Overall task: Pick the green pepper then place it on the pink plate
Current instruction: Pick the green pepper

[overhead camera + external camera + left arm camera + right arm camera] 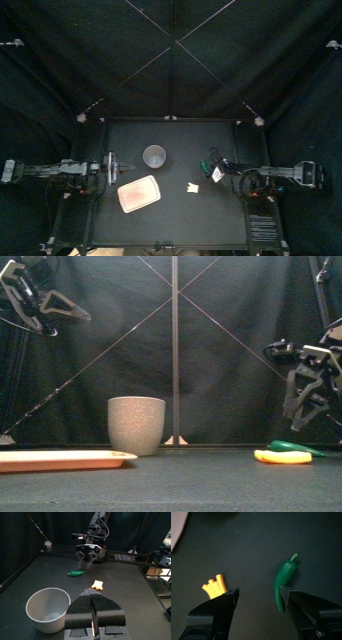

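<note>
Black curtains (80, 60) close the booth on three sides. The dark bench (187, 220) below them is mostly bare, so there is free room around every object.

The left arm rests at the bench's left edge. Its claw (93, 614) is narrow, the jaws pressed together, and holds nothing. The right arm hangs over the right half of the bench with its claw (260, 591) spread wide and empty.

The pink plate (139, 193) lies flat, left of centre and towards the front. The grey cup (155, 155) stands upright behind it.

The green pepper (283, 579) lies on the bench directly under the right claw, well apart from the plate. In the right wrist view it sits just ahead of the jaw tips, close to one jaw. Its long axis runs roughly along the jaws' reach, with the stem pointing away. Closing should therefore pinch it across its narrow width, after a small sideways shift to centre it. The right arm is far nearer.

A small yellow toy (213, 587) lies just outside the other jaw and could be nudged.
</note>
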Available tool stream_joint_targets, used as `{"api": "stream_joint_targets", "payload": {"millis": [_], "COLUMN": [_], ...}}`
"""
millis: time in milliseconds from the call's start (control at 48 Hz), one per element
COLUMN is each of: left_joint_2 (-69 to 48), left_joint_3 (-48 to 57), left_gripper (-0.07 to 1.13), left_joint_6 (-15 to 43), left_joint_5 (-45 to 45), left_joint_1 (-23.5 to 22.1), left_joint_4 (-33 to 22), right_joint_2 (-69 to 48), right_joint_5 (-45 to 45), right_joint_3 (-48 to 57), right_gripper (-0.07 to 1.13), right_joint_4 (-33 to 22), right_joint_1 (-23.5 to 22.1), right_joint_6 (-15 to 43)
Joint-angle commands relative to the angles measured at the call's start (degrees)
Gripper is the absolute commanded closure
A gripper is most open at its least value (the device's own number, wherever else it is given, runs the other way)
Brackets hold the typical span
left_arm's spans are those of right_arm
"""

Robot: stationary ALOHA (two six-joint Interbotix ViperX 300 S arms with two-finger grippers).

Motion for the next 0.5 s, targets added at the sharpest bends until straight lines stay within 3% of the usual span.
{"api": "stream_joint_targets", "payload": {"millis": [21, 188, 500], "left_joint_2": [0.2, 0.3, 0.2], "left_joint_3": [-0.6, -0.2, 1.2], "left_gripper": [0.91, 0.91, 0.91], "left_joint_6": [0.1, 0.0, -0.1], "left_joint_5": [-0.3, -0.4, -0.6], "left_joint_1": [0.1, 0.1, 0.0], "left_joint_4": [-0.1, -0.1, -0.7], "right_joint_2": [3.3, 9.3, 16.3], "right_joint_5": [-2.2, -3.3, -3.2], "right_joint_3": [-2.1, -4.2, -7.5], "right_gripper": [0.08, 0.08, 0.11], "right_joint_4": [-1.3, -1.7, -3.5], "right_joint_1": [-2.1, -4.6, -4.9], "right_joint_6": [0.1, 0.1, 0.1]}}
